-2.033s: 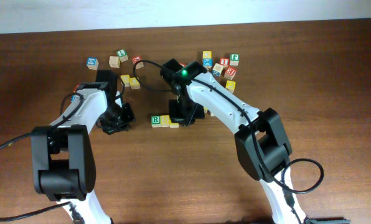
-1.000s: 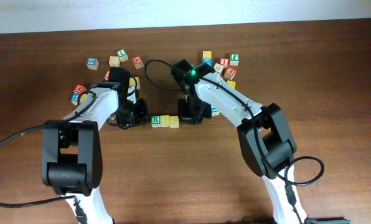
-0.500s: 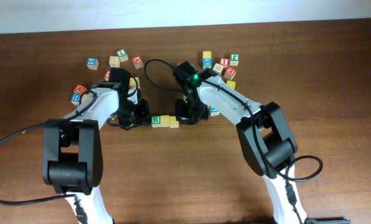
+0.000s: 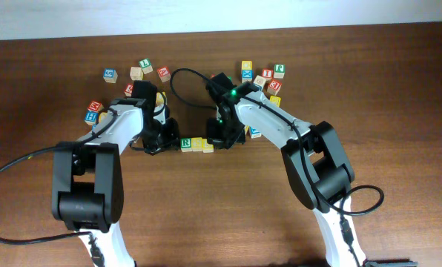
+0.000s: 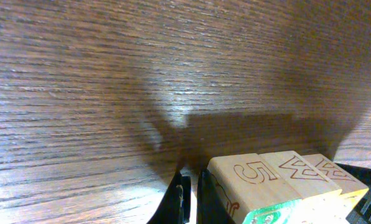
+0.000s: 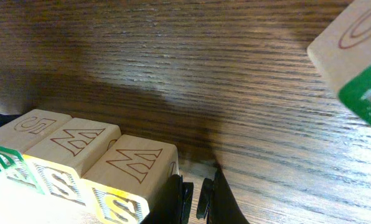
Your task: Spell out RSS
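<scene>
The three letter cubes sit in one row on the table (image 4: 221, 215), a bit below the middle of the overhead view. The R cube (image 4: 185, 142) is on the left. It is green on top with a white letter. The first S cube (image 4: 197, 144) is just beside it, and the second S cube (image 4: 208, 146) is on the right end. Both S cubes are yellow. The sides of the three cubes look pressed together.

The long way of the row runs left to right across the frame, and the right end dips a little toward the bottom. From above the letters stand upright and read R, S, S.

The left end effector (image 4: 167, 140) is low on the table just beside the R cube. Its fingers are closed tight and it holds nothing. In the left wrist view its closed tips (image 5: 190, 193) sit right next to the end of the row. I cannot tell if they touch it.

The right end effector (image 4: 218, 141) is at the other end, just beside the second S cube. It is closed tight too, with nothing in it.

Other cubes (image 4: 259, 80) lie in loose bunches in the upper left and upper right of the overhead view, well apart from the row.
</scene>
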Controlling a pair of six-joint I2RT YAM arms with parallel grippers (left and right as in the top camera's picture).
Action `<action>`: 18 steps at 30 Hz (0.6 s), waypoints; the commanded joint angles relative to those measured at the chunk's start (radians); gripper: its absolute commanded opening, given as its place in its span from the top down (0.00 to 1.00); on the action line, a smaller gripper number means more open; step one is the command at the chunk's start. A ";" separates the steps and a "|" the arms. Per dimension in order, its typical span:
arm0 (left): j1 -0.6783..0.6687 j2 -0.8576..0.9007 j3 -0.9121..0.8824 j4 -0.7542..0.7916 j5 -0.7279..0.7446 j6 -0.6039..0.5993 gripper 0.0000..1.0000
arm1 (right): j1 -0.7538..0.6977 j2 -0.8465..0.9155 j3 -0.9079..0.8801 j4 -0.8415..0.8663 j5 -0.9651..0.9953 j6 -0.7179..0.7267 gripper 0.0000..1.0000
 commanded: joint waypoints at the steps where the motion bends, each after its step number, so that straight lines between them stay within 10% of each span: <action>1: -0.019 0.042 -0.011 -0.002 -0.012 0.016 1.00 | 0.000 0.006 -0.014 0.004 -0.017 -0.006 0.96; 18: 0.035 0.042 -0.010 -0.022 -0.066 0.016 0.96 | -0.056 -0.004 0.010 -0.163 0.063 -0.019 0.96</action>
